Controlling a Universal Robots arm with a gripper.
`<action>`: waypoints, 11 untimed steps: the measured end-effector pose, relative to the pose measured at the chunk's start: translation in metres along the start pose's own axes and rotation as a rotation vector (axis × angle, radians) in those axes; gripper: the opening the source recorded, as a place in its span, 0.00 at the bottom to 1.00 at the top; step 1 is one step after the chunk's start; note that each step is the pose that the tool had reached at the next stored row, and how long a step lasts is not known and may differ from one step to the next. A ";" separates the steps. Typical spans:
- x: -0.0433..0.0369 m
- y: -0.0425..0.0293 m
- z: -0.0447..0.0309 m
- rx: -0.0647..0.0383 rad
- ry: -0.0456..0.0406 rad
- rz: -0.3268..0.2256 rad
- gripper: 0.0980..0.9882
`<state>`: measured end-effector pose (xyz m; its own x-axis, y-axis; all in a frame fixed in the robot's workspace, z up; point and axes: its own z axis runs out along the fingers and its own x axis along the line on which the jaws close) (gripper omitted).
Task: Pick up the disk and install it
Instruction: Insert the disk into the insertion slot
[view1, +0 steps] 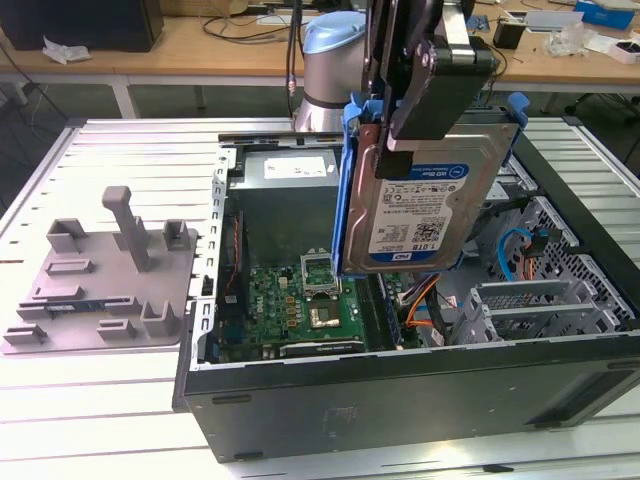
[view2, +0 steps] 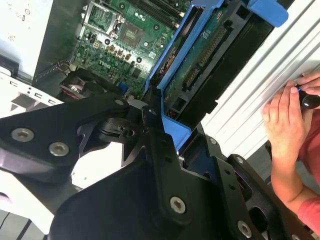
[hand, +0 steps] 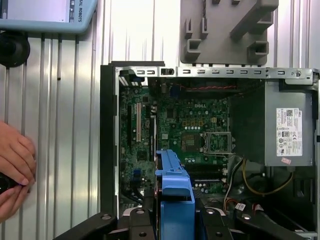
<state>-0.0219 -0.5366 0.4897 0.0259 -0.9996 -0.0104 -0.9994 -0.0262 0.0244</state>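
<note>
Tool (view1: 390, 130) was clamped on the top edge of the disk (view1: 425, 215). The disk hung upright over the open computer case (view1: 400, 400), well above the motherboard (view1: 285, 300), probably held high so its blue rails cleared the case walls.

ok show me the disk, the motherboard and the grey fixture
disk (view1: 420, 215), exterior view, on its white-and-blue label
motherboard (hand: 200, 117), first wrist view, on the green board beside the socket
grey fixture (view1: 100, 282), exterior view, on its flat base
</note>
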 end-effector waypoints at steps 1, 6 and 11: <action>0.0003 -0.0023 0.0000 0.000 -0.0001 0.000 0.30; 0.0021 -0.0141 -0.0003 0.000 0.0000 0.000 0.30; 0.0039 -0.0293 -0.0007 0.000 0.0000 0.000 0.30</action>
<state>0.0075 -0.5397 0.4897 0.0261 -0.9996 -0.0104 -0.9994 -0.0263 0.0242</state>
